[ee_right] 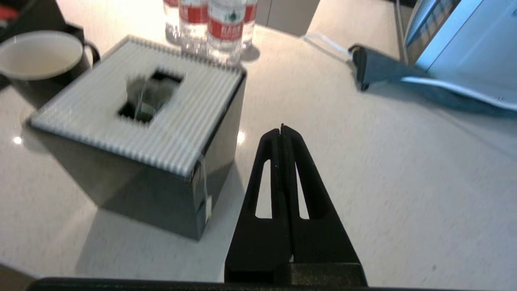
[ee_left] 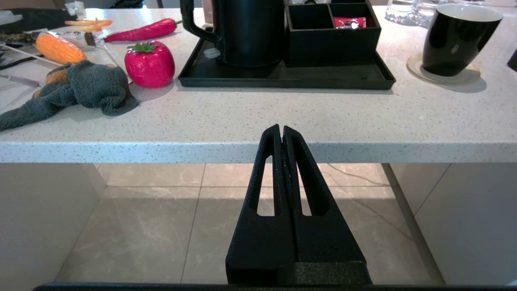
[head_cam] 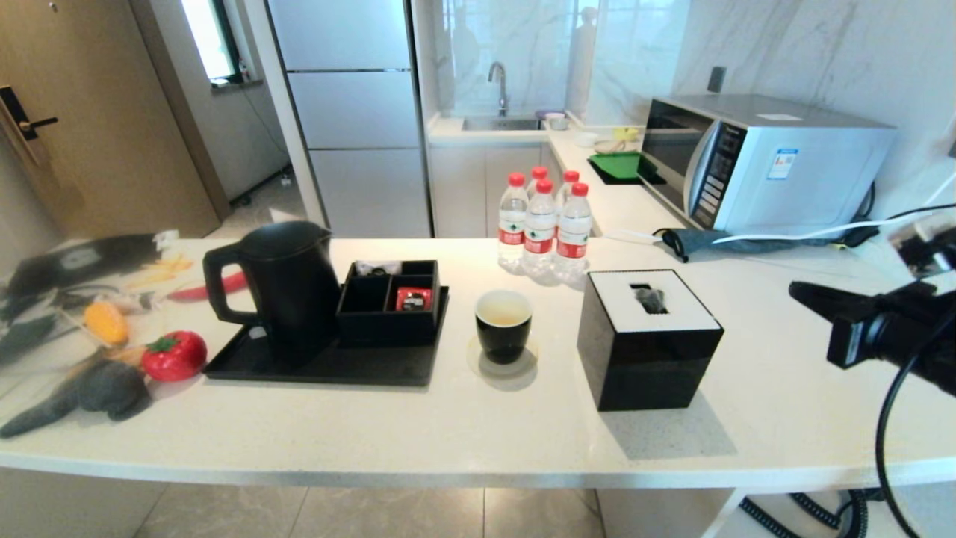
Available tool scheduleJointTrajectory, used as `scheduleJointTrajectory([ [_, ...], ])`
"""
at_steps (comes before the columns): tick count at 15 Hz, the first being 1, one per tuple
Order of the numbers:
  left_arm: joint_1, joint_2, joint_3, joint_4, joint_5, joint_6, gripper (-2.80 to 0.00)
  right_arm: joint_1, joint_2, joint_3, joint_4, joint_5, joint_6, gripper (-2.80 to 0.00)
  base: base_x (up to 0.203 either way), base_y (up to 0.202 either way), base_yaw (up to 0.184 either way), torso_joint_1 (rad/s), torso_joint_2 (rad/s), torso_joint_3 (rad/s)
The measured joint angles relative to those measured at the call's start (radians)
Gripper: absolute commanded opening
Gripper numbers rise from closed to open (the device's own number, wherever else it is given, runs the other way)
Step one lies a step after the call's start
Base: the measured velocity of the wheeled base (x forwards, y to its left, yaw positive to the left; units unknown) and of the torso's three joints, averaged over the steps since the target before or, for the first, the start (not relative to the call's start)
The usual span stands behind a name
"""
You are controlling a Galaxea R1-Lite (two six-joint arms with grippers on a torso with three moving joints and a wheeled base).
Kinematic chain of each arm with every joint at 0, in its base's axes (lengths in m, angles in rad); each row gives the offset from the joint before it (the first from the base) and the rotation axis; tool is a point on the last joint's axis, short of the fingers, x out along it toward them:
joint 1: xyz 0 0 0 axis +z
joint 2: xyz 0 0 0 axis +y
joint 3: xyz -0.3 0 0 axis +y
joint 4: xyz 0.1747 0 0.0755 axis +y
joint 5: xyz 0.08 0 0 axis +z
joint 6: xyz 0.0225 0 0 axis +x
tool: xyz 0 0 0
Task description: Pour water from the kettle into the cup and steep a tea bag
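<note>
Black and matte, the kettle point(head_cam: 287, 288) is standing on its tray point(head_cam: 314, 366) at the counter's left, while the cup point(head_cam: 503, 326) is sitting on a coaster just right of that tray, holding pale yellowish water point(head_cam: 503, 312). I am holding my left gripper point(ee_left: 281, 131) higher than the counter top, just out past its front edge, jaws pressed together on nothing. My right gripper point(ee_right: 282, 130) is hovering over the counter point(head_cam: 784, 373), right of the tissue box point(head_cam: 648, 338), its jaws likewise closed and empty.
</note>
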Motion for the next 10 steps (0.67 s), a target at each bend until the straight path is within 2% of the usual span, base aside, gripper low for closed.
scheduleJointTrajectory([
  [3, 0.0, 0.0, 0.0, 0.0, 0.0, 0.0, -2.8, 0.031, 0.0, -0.214, 0.204, -0.028, 0.052, -2.8, 0.0, 0.0, 0.0, 0.0, 0.0, 0.0],
  [5, 0.0, 0.0, 0.0, 0.0, 0.0, 0.0, -2.8, 0.092, 0.023, -0.377, 0.344, -0.1, 0.111, -2.8, 0.0, 0.0, 0.0, 0.0, 0.0, 0.0],
  [7, 0.0, 0.0, 0.0, 0.0, 0.0, 0.0, -2.8, 0.168, 0.069, -0.52, 0.461, -0.19, 0.225, -2.8, 0.0, 0.0, 0.0, 0.0, 0.0, 0.0],
  [10, 0.0, 0.0, 0.0, 0.0, 0.0, 0.0, -2.8, 0.274, 0.148, -0.712, 0.677, -0.329, 0.469, -2.8, 0.0, 0.0, 0.0, 0.0, 0.0, 0.0],
])
